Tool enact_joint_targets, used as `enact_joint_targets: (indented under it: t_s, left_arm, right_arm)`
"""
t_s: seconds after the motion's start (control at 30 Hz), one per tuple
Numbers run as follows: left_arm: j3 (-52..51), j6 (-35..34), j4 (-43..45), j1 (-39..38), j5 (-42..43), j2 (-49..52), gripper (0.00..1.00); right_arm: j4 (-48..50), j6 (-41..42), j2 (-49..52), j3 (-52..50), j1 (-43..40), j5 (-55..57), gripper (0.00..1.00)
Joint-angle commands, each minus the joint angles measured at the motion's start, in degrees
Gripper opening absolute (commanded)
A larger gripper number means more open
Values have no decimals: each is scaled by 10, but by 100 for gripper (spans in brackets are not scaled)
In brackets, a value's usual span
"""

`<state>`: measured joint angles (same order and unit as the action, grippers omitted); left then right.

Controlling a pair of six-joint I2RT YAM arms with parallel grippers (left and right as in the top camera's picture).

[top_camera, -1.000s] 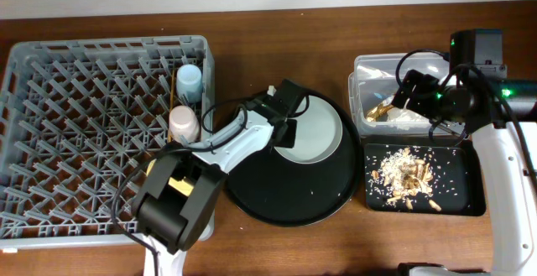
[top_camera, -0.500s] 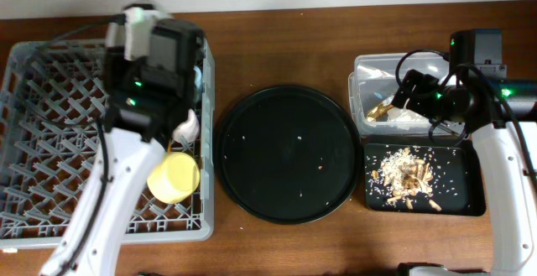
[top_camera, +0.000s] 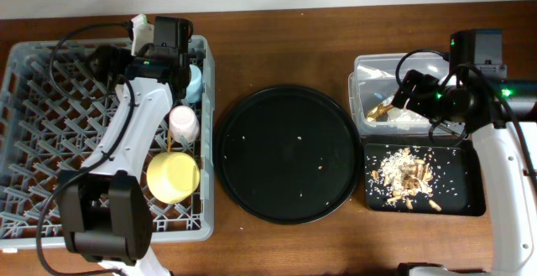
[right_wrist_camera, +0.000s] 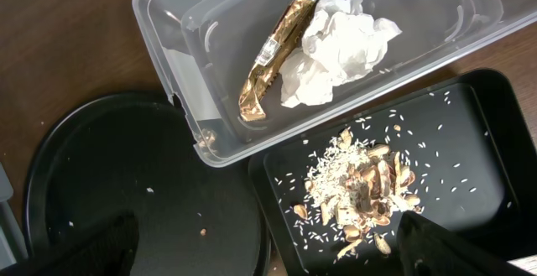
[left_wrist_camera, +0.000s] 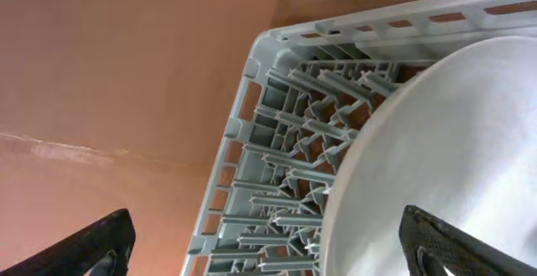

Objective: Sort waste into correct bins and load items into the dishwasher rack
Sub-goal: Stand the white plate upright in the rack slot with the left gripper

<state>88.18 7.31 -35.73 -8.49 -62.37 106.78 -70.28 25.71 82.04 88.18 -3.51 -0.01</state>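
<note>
Along the far edge of the dishwasher rack point(left_wrist_camera: 252, 133): pale plate point(left_wrist_camera: 436, 142) sits among the pegs, just ahead and to the right of the left gripper point(left_wrist_camera: 270, 247). Jaws spread wide, gripping nothing. Left arm is much the nearer; backing straight out looks safest. Right gripper point(right_wrist_camera: 268, 247) hovers over the clear tub point(right_wrist_camera: 193, 75), jaws wide, empty.

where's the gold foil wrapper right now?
Right side of the table: in the right wrist view the gold foil wrapper lies inside the clear tub beside the crumpled tissue, just above the black tray.
</note>
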Motion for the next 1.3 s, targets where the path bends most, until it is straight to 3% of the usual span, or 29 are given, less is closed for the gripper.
enact_joint_targets:
  t_s: [0.0,0.07,0.17,0.2,0.33,0.5,0.6,0.67,0.73,0.83,0.93,1.0,1.1,1.27]
  left_arm:
    - [1,-3,1,4,150,-70,99]
    - [6,-19,2,13,337,-145,99]
    - [7,-123,22,81,666,-253,99]
    - [7,-136,30,100,698,-265,99]
    - [7,-137,3,120,699,-271,99]
    - [7,-137,-111,120,699,-271,99]
    - [7,-137,-144,120,699,-271,99]
    - [7,-137,-145,120,699,-271,99]
    - [7,-137,-145,120,699,-271,99]
    - [7,-137,-145,120,699,-271,99]
    - [7,-137,-145,120,699,-271,99]
    - [7,-137,-145,120,699,-271,99]
    - [7,-137,-145,120,699,-271,99]
    - [7,-137,-145,120,699,-271,99]
  right_arm:
    - [0,0,-1,1,-2,3,99]
    - [0,0,-1,1,-2,3,99]
    - [0,0,-1,1,-2,3,99]
    - [0,0,-1,1,-2,3,99]
    - [0,0,-1,1,-2,3,99]
    - [0,0,-20,1,6,3,99]
    - [0,0,-138,1,35,3,99]
    - [17,-2,-250,1,82,71,99]
    - [30,-65,-347,-3,107,99,99]
    - [233,-139,-523,-160,106,98,99]
    - [557,-148,-721,-487,104,36,99]
    - [705,-148,-791,-659,97,4,99]
    - [781,-148,-819,-783,99,-4,98]
    - [745,-148,-819,-879,99,-4,99]
